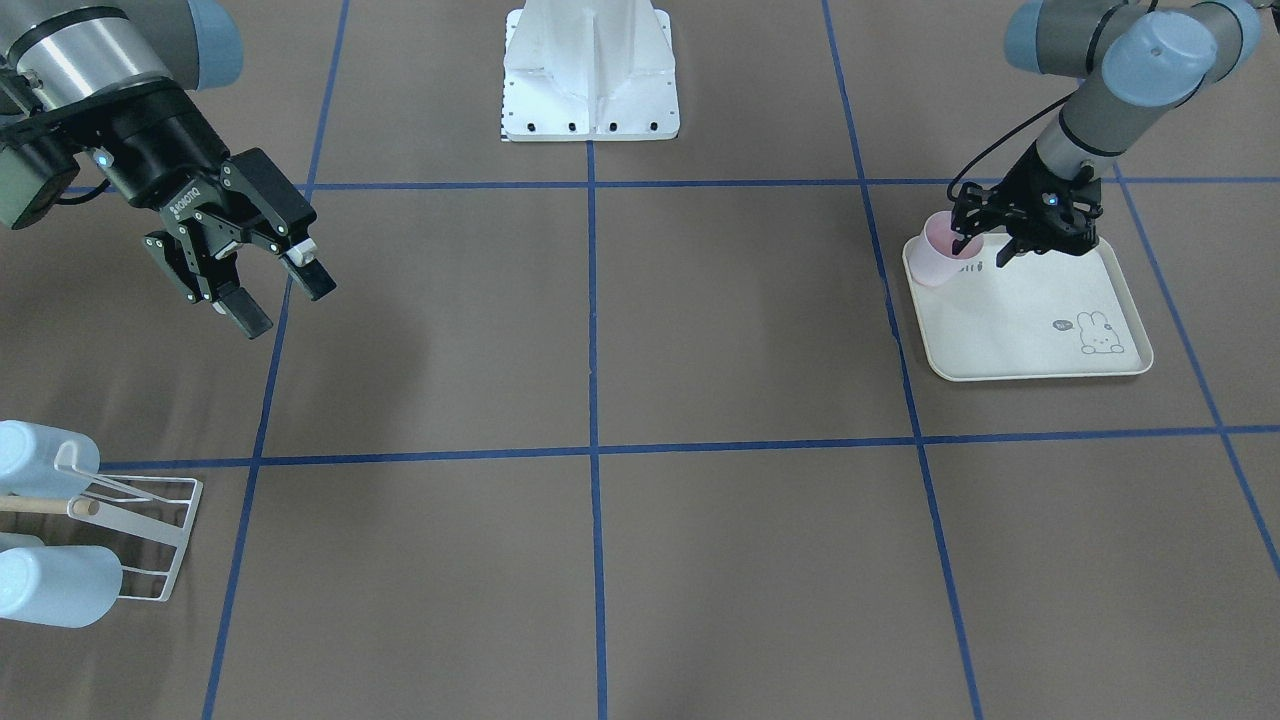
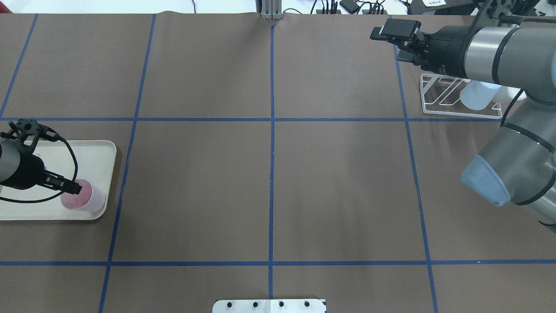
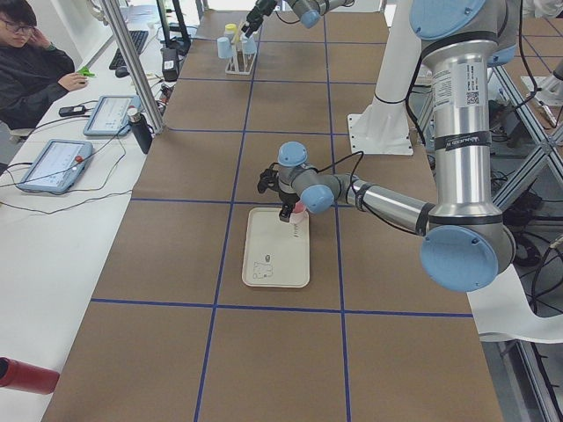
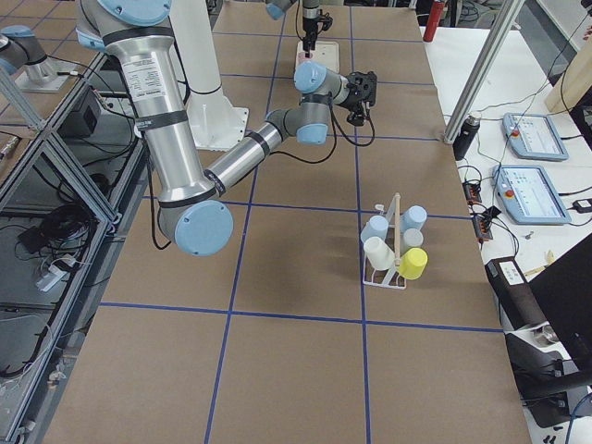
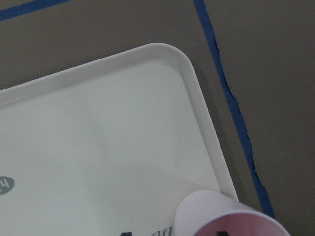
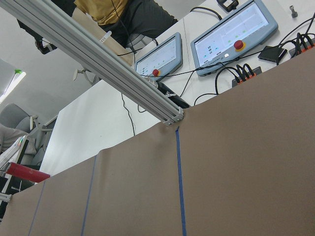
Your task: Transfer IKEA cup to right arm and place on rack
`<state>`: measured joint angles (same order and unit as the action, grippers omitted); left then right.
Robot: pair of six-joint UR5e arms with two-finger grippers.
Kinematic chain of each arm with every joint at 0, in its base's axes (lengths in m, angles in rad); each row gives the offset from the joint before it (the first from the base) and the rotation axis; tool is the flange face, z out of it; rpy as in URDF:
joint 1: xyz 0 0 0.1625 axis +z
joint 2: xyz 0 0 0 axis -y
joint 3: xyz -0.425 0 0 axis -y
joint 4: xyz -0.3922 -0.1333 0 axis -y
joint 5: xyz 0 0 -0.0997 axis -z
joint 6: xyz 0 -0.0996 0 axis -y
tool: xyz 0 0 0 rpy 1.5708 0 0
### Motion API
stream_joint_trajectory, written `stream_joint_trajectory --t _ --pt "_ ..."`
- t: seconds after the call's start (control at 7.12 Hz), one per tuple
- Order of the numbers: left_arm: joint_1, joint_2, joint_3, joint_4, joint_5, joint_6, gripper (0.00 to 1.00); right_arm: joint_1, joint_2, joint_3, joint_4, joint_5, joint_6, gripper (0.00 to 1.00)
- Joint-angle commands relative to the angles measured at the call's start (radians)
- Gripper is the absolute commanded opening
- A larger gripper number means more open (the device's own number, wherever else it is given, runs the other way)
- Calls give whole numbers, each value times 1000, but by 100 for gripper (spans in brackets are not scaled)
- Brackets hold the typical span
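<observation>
The IKEA cup point(image 1: 938, 262), pale pink, stands upright in the corner of a cream rabbit-printed tray point(image 1: 1040, 335). My left gripper point(image 1: 982, 252) is open over the cup's rim: one fingertip reaches inside the cup and the other stays outside its wall. The left wrist view shows the cup point(image 5: 216, 211) at its bottom edge. Across the table, the right arm's gripper point(image 1: 278, 292) hovers open with nothing between its fingers. It is a little above and beside the rack point(image 1: 150, 525), a white wire frame with a wooden dowel. Overhead, the rack point(image 2: 443, 102) lies just beyond the right gripper point(image 2: 391, 32).
Several pale blue, white and yellow cups point(image 4: 393, 245) hang on the rack. The white robot base point(image 1: 590, 75) stands at the table's edge. A person point(image 3: 31, 61) sits at a side bench with tablets. Blue tape lines grid the brown tabletop.
</observation>
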<state>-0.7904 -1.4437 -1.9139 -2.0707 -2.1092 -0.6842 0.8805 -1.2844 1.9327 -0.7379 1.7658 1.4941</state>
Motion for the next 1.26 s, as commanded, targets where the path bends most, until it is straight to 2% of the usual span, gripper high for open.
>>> stream_joint_trajectory --t 0.0,0.28,0.42,0.56,0.7,0.98,1.12 --pt "5 0 -2 1 0 -8 45 0 0 -1 0 0 0 100" --pt "17 0 -2 1 0 -11 39 0 0 -1 0 0 0 100" --pt "19 0 -2 1 0 -11 31 0 0 -1 0 0 0 100" --pt "20 0 -7 3 0 -11 8 0 0 0 0 0 0 100" --pt "20 3 -10 1 -26 -17 0 0 0 2 0 0 0 100" --pt "11 25 -57 27 -31 -130 0 0 0 2 0 0 3 100" --pt "-4 17 -124 137 -22 -135 0 0 0 2 0 0 3 100"
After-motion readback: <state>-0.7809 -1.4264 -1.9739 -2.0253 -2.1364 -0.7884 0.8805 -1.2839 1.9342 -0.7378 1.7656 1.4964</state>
